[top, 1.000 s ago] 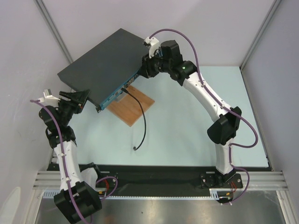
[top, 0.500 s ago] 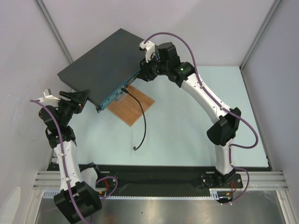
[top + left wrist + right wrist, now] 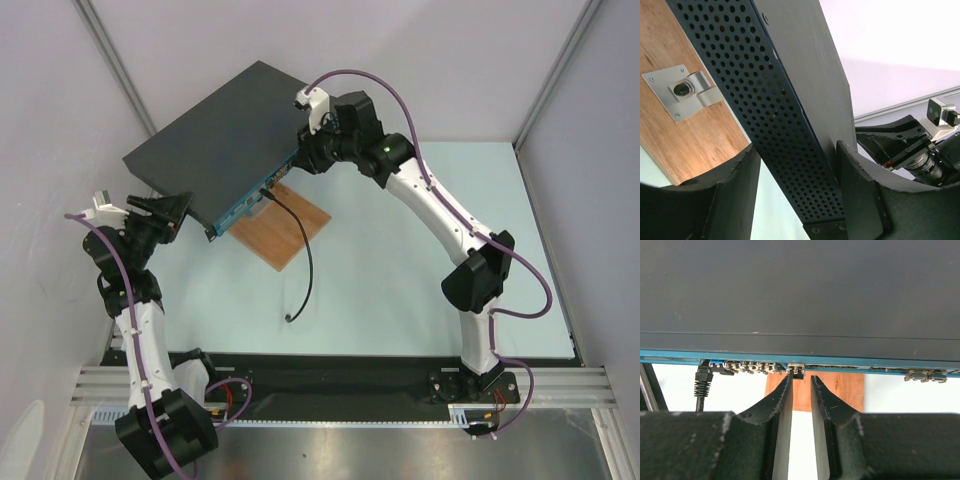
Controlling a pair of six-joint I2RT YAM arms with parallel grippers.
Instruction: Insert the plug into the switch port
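**A:** Where is the large, flat, rectangular switch (image 3: 220,140), the one with the dark grey top and the teal-blue front face?

**B:** It is at the far left corner of the pale blue worktop (image 3: 400,290), turned at a slant. Its front face looks toward the middle of the worktop. The front edge lies over a brown wooden board (image 3: 295,228).

**A:** And the small black plug (image 3: 703,374)?

**B:** It sits in a socket in the front row. Its thin black cable (image 3: 308,265) crosses the board, and the loose end lies on the worktop nearer the near edge.

**A:** What about the left gripper (image 3: 797,150)?

**B:** It is clamped on the switch's near left corner. One finger is against the dark top and the other is at the lower edge of the perforated side. In the left wrist view, a silver metal bracket (image 3: 682,92) is screwed to the board beyond the gripper.

**A:** And the right gripper (image 3: 800,380)?

**B:** It is at the front face, further along the row from the plug. Its fingers (image 3: 782,395) stand a narrow slit apart with nothing between them. The tips are just under a small socket, with the board showing beyond.
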